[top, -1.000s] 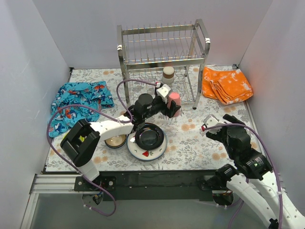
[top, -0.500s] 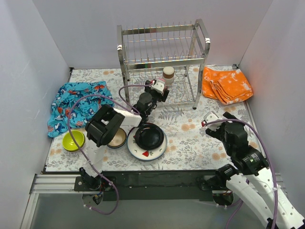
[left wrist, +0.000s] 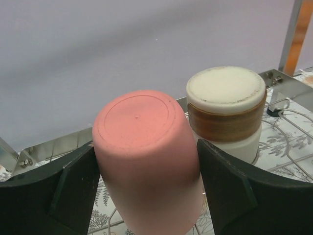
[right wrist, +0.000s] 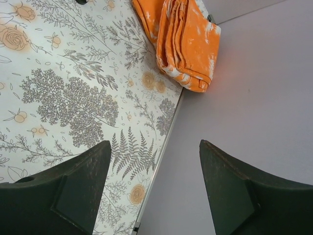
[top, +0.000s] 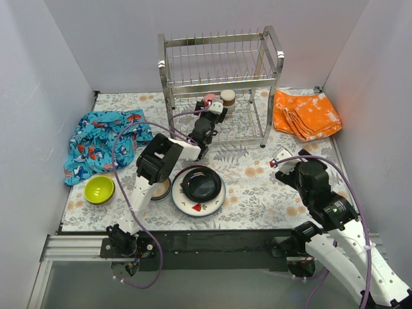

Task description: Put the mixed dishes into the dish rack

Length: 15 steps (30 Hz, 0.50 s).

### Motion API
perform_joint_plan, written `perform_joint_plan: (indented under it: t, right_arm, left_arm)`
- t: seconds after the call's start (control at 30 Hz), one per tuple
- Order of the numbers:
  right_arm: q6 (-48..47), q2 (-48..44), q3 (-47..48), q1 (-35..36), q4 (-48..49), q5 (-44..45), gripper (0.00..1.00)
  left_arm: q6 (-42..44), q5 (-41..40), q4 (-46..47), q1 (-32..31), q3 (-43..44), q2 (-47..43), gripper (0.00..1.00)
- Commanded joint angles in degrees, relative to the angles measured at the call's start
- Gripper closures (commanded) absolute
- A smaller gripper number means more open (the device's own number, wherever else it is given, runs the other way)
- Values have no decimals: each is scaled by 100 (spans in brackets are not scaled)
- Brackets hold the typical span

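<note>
Right tool [top: 280,163] [right wrist: 152,147]: 1, at the near right of the worktop [top: 257,193]; jaws wide, nothing between them.
Right wrist view: shows the worktop's right edge meeting the wall [right wrist: 254,98], with bare floral surface under the tool.
Plates: 2, stacked at near centre. The black plate [top: 201,185] lies on the white red-rimmed plate [top: 193,207], whose rim is near the front edge.
Bowls: 2. The lime bowl [top: 100,189] stands alone at near left. The tan bowl [top: 156,191] sits just left of the plates, partly hidden under the left arm [top: 151,170].
Open room: the widest bare patch lies between the plates, the right tool and the front of the dish rack [top: 219,80] [left wrist: 44,149].
Cloths: 2. The blue patterned cloth [top: 103,138] is at the left edge. The orange cloth [top: 306,114] [right wrist: 188,44] is at far right, close to the right edge and beside the rack.
Left tool [top: 211,105] [left wrist: 146,147]: 1, reached into the rack's lower tier, clamped on both sides of the pink cup.
Pink cup [top: 209,98] [left wrist: 139,122]: 1, base toward the wrist camera, over the lower-tier wires; whether it rests on them cannot be told.
Banded cup [top: 227,97] [left wrist: 225,117]: 1, white with a tan band, on the lower tier just right of the pink cup, with 1 finger between the 2.
Left wrist view: alone shows the finger contact on the cup.
Rack: 1, with 2 tiers and 4 posts, at far centre by the back wall.
</note>
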Motion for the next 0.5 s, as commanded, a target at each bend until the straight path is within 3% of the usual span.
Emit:
perform_joint_plan:
  t: [0.0, 0.47]
  right_arm:
    - [192, -45, 34, -45, 289, 32, 19]
    - [350, -27, -151, -62, 360, -82, 21]
  left_arm:
    - [210, -372, 46, 26, 517, 139, 50]
    - [140, -495, -489, 351, 1098, 579, 46]
